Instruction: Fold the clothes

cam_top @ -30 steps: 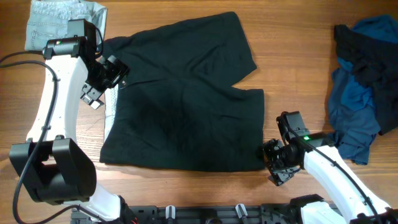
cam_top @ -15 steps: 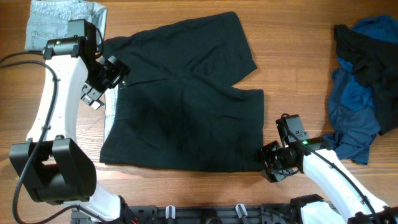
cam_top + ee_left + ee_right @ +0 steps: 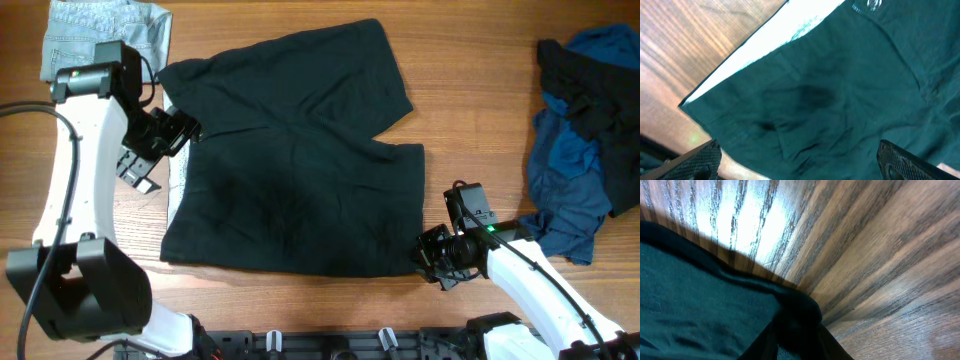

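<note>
Overhead, my left gripper hangs spread wide at the upper left, over the waist end of the black shorts. They lie flat mid-frame, legs pointing right. My right gripper, lower right, pinches their bottom corner.

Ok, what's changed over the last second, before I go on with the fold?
The right hand stayed at the bottom-right corner of the black shorts and its jaws narrowed around it; a firm grip isn't confirmed. The left hand shifted a little along the waistband, jaws wide open. The shorts, the denim and the blue pile haven't moved.
</note>
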